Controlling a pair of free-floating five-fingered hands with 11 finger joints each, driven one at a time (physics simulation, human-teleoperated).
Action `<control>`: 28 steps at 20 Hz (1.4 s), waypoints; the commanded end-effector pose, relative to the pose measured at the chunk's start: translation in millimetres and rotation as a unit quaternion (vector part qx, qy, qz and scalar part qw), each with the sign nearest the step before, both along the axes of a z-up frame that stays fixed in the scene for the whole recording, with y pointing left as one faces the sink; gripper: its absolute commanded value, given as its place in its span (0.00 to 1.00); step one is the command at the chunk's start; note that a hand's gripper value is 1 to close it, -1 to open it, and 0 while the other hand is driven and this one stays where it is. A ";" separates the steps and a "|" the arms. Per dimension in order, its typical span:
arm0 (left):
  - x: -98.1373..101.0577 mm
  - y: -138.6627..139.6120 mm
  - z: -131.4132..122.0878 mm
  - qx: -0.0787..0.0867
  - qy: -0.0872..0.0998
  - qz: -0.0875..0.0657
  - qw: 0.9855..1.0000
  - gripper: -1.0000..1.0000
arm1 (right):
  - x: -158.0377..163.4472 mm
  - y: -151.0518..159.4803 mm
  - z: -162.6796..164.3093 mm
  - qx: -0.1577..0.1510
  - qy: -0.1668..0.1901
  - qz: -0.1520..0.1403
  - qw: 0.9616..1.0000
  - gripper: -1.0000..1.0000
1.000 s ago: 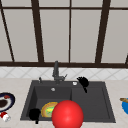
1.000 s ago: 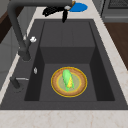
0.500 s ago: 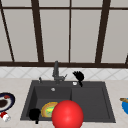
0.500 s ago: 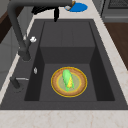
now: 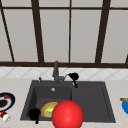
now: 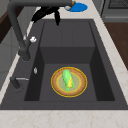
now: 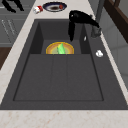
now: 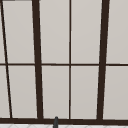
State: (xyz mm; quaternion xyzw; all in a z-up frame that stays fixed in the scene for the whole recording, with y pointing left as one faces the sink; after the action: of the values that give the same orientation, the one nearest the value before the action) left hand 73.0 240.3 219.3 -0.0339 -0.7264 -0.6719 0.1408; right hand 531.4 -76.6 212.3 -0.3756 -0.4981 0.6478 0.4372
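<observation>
1. Moved: right hand point(image 5: 73, 76) has drifted left, nearer the faucet point(image 5: 55, 71); fingers relaxed, holding nothing.
2. Left hand point(image 5: 34, 114): near-left sink point(image 5: 105, 100) rim; fingers unclear.
3. Risk: bumping the spout.

Standing at the counter, I am counting: one sink point(image 5: 105, 100), one faucet point(image 5: 56, 71), two black hands, left hand point(image 5: 34, 114) and right hand point(image 5: 73, 76), one yellow plate point(image 6: 82, 82) carrying one corn cob point(image 6: 67, 79), one red ball point(image 5: 67, 115), one dark dish point(image 5: 7, 101), one blue dish point(image 6: 78, 7).

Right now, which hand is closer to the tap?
The right hand. It hovers just beside the tap, at the sink's back edge. The left hand is far off, by the sink's front left corner.
</observation>
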 end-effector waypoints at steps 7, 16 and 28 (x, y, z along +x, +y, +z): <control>0.0 0.0 0.0 0.000 0.000 0.000 1.000 0.50 | 10.3 36.8 31.6 -0.027 0.070 -0.005 0.997 0.00; 0.0 0.0 0.0 0.000 0.000 0.000 1.000 0.50 | 35.1 65.0 36.7 -0.035 0.126 -0.007 0.991 0.00; 0.0 0.0 0.0 0.000 0.000 0.000 1.000 0.50 | 97.8 45.4 -11.7 0.003 0.199 0.000 0.980 0.00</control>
State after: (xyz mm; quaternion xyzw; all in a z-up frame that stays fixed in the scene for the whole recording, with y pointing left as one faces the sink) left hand 73.0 240.3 219.3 -0.0339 -0.7264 -0.6719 0.1408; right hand 617.2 -18.8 213.5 -0.2622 -0.4203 0.6996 0.5149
